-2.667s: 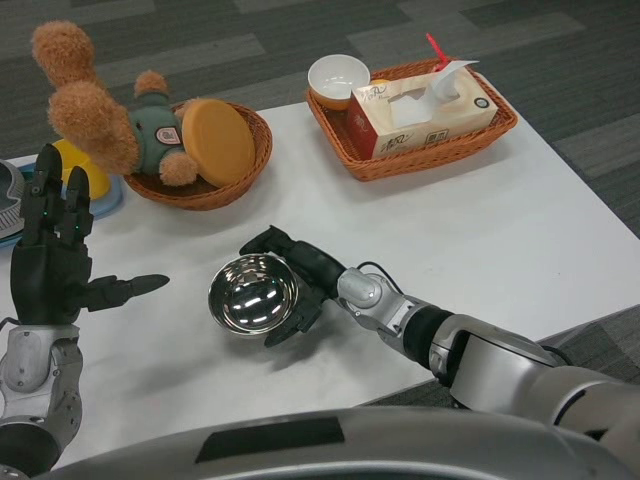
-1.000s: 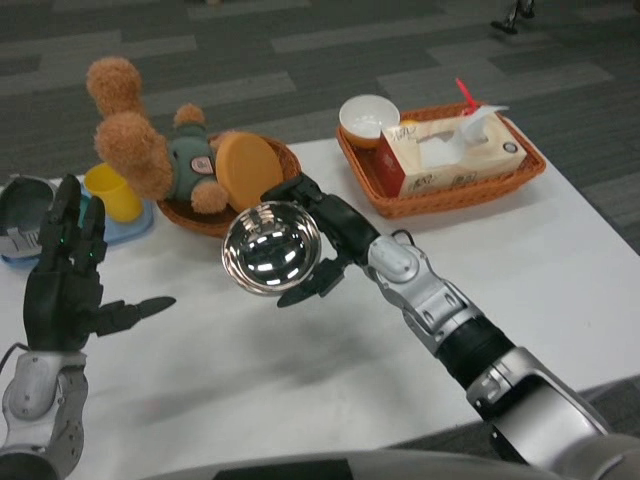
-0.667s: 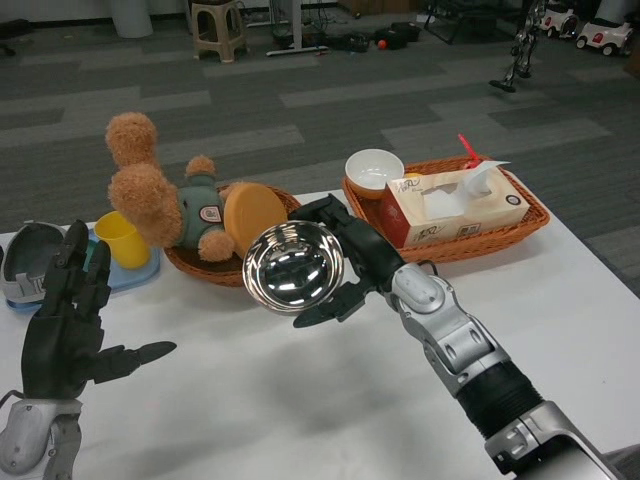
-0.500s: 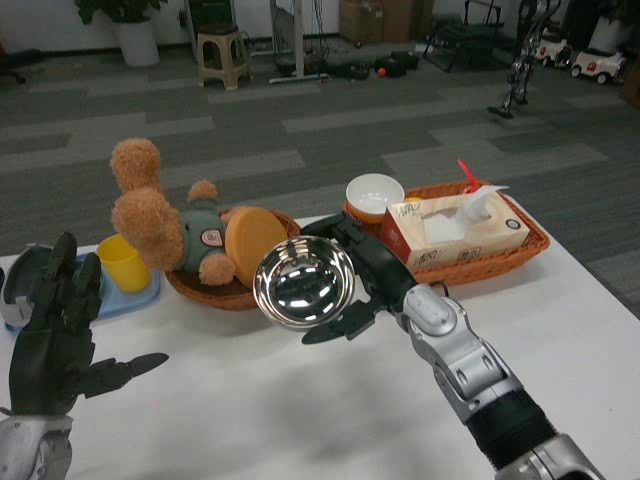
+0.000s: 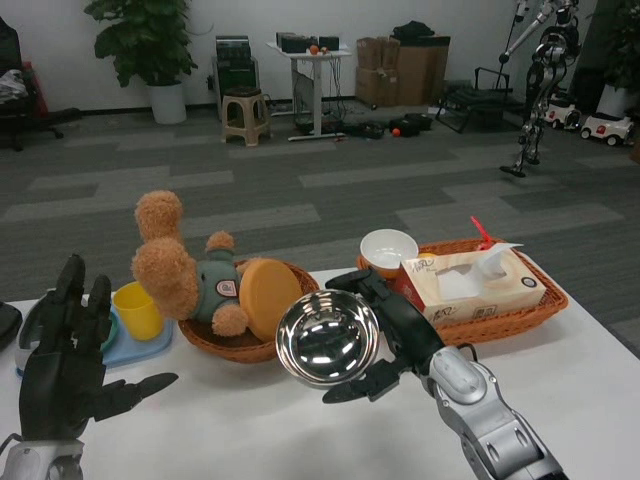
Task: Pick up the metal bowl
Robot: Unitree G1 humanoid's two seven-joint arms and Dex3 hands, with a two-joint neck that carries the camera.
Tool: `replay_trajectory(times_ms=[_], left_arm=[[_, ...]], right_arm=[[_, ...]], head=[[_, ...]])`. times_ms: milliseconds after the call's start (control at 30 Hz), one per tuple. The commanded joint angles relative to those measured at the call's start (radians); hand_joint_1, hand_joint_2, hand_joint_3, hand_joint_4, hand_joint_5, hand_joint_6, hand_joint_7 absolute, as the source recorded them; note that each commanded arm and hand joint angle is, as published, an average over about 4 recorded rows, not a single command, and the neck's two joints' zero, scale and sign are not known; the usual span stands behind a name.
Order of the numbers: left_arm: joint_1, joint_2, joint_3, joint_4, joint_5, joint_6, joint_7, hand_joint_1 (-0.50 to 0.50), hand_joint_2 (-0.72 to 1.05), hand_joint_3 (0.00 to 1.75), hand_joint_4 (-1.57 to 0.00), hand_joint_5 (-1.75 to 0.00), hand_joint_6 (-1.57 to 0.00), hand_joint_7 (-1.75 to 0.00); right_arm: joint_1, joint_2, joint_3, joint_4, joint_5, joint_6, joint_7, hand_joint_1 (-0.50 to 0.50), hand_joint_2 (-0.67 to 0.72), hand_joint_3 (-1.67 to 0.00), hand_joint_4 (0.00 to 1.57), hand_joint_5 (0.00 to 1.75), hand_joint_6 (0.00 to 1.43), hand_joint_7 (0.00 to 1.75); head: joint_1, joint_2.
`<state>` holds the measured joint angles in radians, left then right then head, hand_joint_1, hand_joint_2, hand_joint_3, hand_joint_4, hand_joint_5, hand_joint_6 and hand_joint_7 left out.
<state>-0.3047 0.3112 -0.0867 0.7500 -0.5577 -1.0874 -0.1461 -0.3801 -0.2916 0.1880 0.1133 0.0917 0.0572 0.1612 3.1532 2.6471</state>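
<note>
Held up off the white table [image 5: 600, 380] in the black many-fingered right hand [image 5: 395, 335]: a polished round metal bowl [image 5: 328, 340], mirror-bright, hollow side tilted toward the camera, with ceiling lights reflected in the curved inside. Fingers wrapped around the rim on the bowl's right edge, above and below, with the silver jointed forearm [image 5: 490, 430] running down to the lower right. Bowl clear of the tabletop, in front of the round woven wicker basket [image 5: 215, 343] and just left of the rectangular wicker tray [image 5: 545, 300].

At the lower left, the black left hand [image 5: 70, 375], raised upright, fingers straight and spread apart, thumb out to the side, nothing in it.

In the round basket: a fuzzy brown plush toy in a teal-green jacket [image 5: 185, 275], lying on one side, and a smooth orange disc [image 5: 268, 295] leaning against it. Beside the basket on the left, a glossy yellow plastic cup [image 5: 138, 310] on a pale blue tray [image 5: 140, 345].

In the rectangular tray: a cardboard tissue box [image 5: 470, 285] with a white tissue sticking up, and a small white ceramic bowl [image 5: 389, 250] at the tray's left end.

Beyond the table, grey carpet tiles, a potted plant [image 5: 150, 45], a small stool [image 5: 245, 115] and cardboard boxes [image 5: 400, 70] by the far wall
</note>
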Motion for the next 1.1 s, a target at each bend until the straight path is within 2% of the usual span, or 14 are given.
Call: replay_trajectory(times_ms=[33,133,300,467,600,833,967,1100], left_arm=[[-0.008,-0.01,0.009,0.011,0.005,-0.004,0.0,-0.5,0.43,0.09,0.0,0.0,0.0,0.0],[-0.008,-0.009,0.008,0.01,0.005,-0.005,0.001,-0.5,0.47,0.09,0.0,0.0,0.0,0.0],[-0.009,-0.009,0.008,0.009,0.005,-0.005,0.002,-0.5,0.43,0.09,0.0,0.0,0.0,0.0],[-0.008,-0.009,0.006,0.009,0.004,-0.005,0.002,-0.5,0.43,0.09,0.0,0.0,0.0,0.0],[-0.008,-0.009,0.005,0.009,0.004,-0.005,0.002,-0.5,0.43,0.09,0.0,0.0,0.0,0.0],[-0.007,-0.009,0.005,0.009,0.004,-0.005,0.002,-0.5,0.43,0.09,0.0,0.0,0.0,0.0],[-0.007,-0.01,0.004,0.009,0.004,-0.006,0.002,-0.5,0.43,0.09,0.0,0.0,0.0,0.0],[-0.007,-0.011,0.004,0.009,0.004,-0.007,0.002,-0.5,0.47,0.09,0.0,0.0,0.0,0.0]], right_arm=[[0.018,-0.008,-0.011,-0.019,-0.002,0.013,-0.002,-0.38,-0.41,-0.79,1.11,0.73,1.34,1.4],[0.021,-0.008,-0.01,-0.02,-0.003,0.015,-0.002,-0.38,-0.41,-0.79,1.11,0.75,1.34,1.4],[0.023,-0.005,-0.009,-0.02,-0.007,0.016,-0.002,-0.38,-0.41,-0.79,1.11,0.75,1.34,1.4],[0.024,0.001,-0.009,-0.018,-0.01,0.016,-0.002,-0.38,-0.41,-0.79,1.11,0.78,1.34,1.4],[0.024,0.002,-0.009,-0.017,-0.01,0.016,-0.002,-0.38,-0.41,-0.79,1.11,0.73,1.34,1.4],[0.024,0.003,-0.009,-0.015,-0.01,0.016,-0.002,-0.38,-0.41,-0.79,1.11,0.78,1.34,1.4],[0.025,0.003,-0.009,-0.015,-0.01,0.015,-0.002,-0.38,-0.41,-0.79,1.11,0.7,1.34,1.4],[0.026,0.003,-0.007,-0.015,-0.009,0.015,-0.002,-0.38,-0.41,-0.79,1.11,0.78,1.34,1.4]], head=[[-0.01,0.021],[-0.028,0.041],[-0.045,0.049],[-0.043,0.05],[-0.042,0.05],[-0.038,0.048],[-0.037,0.047],[-0.038,0.045]])
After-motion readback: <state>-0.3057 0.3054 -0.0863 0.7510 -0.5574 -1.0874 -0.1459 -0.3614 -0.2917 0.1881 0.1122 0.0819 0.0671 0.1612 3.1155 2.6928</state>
